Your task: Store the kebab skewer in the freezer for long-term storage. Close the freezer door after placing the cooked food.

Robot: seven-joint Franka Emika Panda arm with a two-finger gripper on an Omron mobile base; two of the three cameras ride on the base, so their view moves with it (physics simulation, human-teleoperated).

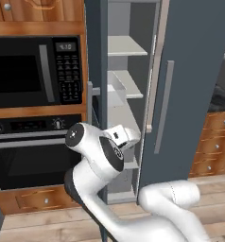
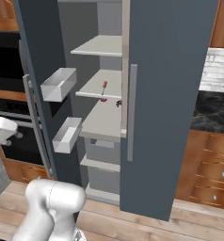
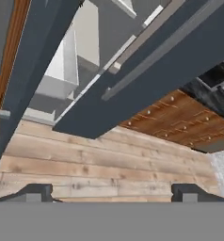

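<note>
Kebab skewer (image 2: 104, 86) lies on a middle shelf (image 2: 97, 87) inside the freezer (image 2: 109, 19), its long axis running front to back (red chunks toward the shelf's back). No writing is readable anywhere but on the microwave's display. Claw (image 3: 112, 192) gapes wide and empty above the wooden floor (image 3: 100, 164).

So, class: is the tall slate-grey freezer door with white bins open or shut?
Open. The slate-grey freezer door stands swung out, its white bins and the whitish shelves exposed.
</note>
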